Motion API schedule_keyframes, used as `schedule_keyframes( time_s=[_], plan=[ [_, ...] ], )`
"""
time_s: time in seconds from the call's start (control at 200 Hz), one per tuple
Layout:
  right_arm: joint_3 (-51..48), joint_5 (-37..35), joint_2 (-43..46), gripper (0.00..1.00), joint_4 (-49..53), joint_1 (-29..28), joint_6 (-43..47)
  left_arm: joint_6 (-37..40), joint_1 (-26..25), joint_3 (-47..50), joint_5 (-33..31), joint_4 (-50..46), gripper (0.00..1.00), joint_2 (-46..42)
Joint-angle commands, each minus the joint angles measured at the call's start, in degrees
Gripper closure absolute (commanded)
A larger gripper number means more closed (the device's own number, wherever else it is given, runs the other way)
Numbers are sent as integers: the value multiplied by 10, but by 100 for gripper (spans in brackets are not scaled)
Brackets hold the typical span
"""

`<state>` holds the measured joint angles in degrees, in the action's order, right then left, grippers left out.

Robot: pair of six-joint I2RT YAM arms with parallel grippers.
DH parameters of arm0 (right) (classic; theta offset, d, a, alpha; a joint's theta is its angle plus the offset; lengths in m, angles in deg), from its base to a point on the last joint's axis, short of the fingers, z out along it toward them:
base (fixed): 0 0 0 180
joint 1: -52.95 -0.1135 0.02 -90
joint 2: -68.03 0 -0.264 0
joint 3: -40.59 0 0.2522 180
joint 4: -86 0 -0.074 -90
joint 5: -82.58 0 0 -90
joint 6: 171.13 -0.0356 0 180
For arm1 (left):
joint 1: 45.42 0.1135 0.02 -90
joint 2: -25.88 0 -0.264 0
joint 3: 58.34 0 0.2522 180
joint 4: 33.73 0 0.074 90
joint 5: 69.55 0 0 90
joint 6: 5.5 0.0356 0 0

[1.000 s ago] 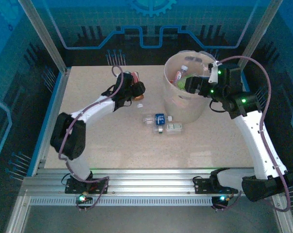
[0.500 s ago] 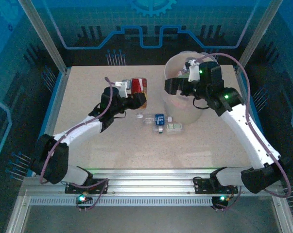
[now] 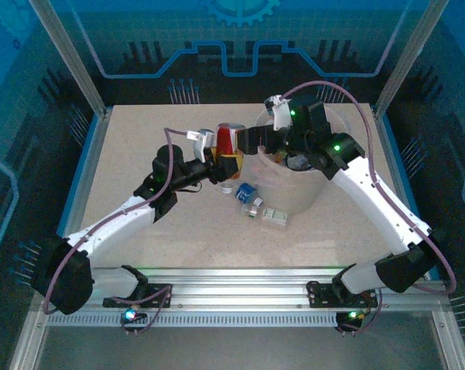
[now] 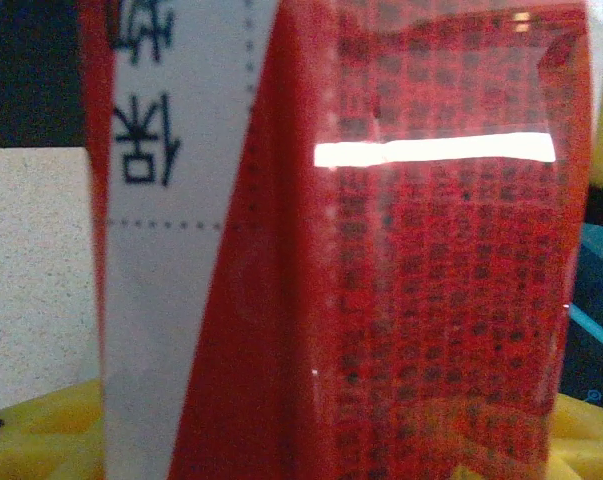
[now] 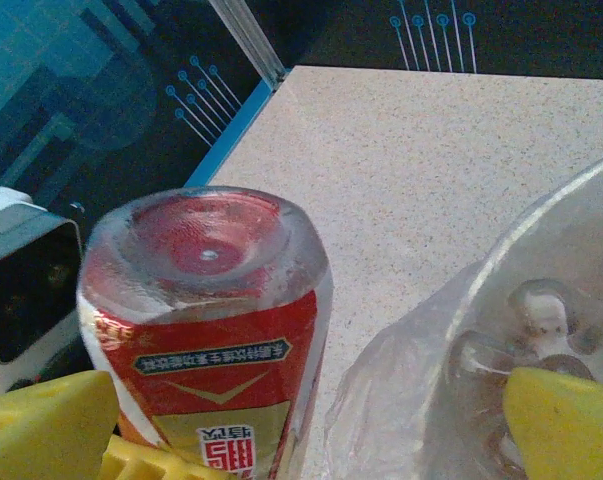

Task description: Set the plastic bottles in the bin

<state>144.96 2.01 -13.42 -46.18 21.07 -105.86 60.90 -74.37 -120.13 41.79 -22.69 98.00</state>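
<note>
Whitish translucent bin [image 3: 292, 189] stands toward the tabletop's far right corner. Left gripper [image 3: 223, 159] clamps a red-labelled bottle [image 3: 230, 139] just beside its rim. Right gripper [image 3: 253, 141], fingers spread wide, hovers alongside. Blue-labelled bottle [image 3: 246, 191] and clear bottle [image 3: 275, 216] lie near the bin's base.

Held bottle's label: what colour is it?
Red, with a white strip; the bottle shows best in left wrist view.

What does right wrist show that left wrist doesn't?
Right wrist: the red-label bottle's clear base, the bin rim with its liner, bottles inside it, and the right claw open. Left wrist: a close-up of the label's white strip of printed characters, with the bottle held in the left claw. Shared: that bottle and the speckled table.
</note>
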Motion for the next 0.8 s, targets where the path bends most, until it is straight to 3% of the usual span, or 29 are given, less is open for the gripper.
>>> schedule_keyframes(
  time_s=[0.0, 0.24, 0.48, 0.795],
  plan=[
    [13, -21, 3, 0, 56, -10, 10, 14, -8, 6, 5, 29, 57, -19],
    [34, -39, 22, 0, 80, -11, 24, 23, -28, -5, 2, 29, 56, -15],
    [27, 33, 41, 0, 51, -13, 10, 18, -50, -22, 2, 49, 56, -8],
    [-3, 65, 73, 0, 9, -20, -13, -35, -62, -29, 6, 113, 56, -3]
  ],
)
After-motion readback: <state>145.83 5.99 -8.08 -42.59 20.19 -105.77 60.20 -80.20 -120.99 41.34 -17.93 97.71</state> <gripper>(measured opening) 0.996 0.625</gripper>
